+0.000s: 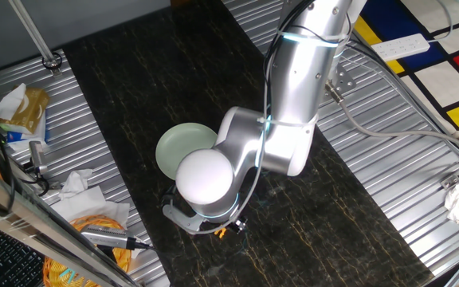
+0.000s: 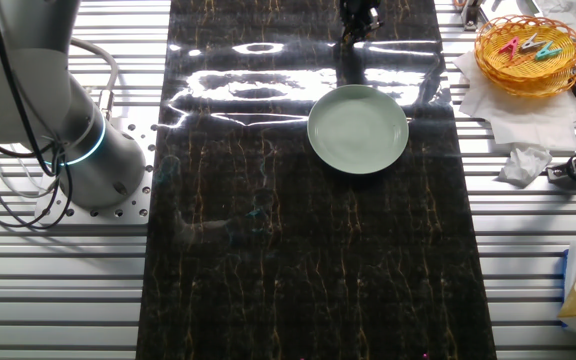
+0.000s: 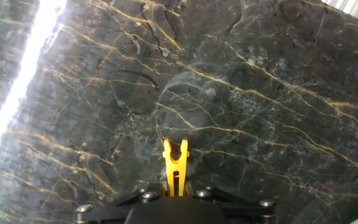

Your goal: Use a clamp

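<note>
My gripper (image 3: 174, 194) grasps the clamp (image 3: 175, 163) over the dark table (image 3: 260, 93); plate (image 1: 183, 147) beside my arm.

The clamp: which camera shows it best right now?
The hand view: the clamp sits centred, its two orange prongs plain against the dark marble, held in the gripper. One fixed view shows only an orange speck under the arm; in the other fixed view it cannot be made out.
</note>
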Tool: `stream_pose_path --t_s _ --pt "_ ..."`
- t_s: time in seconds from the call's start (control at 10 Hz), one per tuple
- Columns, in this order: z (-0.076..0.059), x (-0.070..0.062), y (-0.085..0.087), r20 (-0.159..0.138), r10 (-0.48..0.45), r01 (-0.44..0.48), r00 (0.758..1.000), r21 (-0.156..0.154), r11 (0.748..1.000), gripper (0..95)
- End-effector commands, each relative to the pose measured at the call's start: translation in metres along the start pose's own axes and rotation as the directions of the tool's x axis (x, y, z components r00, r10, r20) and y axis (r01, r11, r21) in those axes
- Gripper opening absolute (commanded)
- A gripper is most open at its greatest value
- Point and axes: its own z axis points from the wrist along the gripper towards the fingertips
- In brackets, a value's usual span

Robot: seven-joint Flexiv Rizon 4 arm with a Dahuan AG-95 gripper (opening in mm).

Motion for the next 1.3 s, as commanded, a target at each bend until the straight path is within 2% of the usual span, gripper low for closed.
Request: stream_pose_path --t_s 0.1,0.3,0.6,0.8,1.0,1.2,1.3 --pt "-0.008 0.001 0.000 -0.016 0.007 -0.007 1.000 0.016 1.000 0.0" --pt "-0.015 0.003 0.000 -0.035 0.004 -0.002 0.999 0.048 0.999 0.0" --pt "-0.029 0.020 0.000 -0.078 -0.020 0.029 0.997 0.121 0.992 0.0" --pt "-0.035 0.029 -0.005 -0.122 -0.044 0.064 0.992 0.169 0.984 0.0" --pt "-0.041 0.047 -0.020 -0.169 -0.078 0.110 0.983 0.194 0.975 0.0" --pt "-0.048 0.060 -0.034 -0.255 -0.104 0.165 0.961 0.230 0.959 0.0" --pt "-0.050 0.071 -0.041 -0.330 -0.112 0.210 0.937 0.281 0.936 0.0"
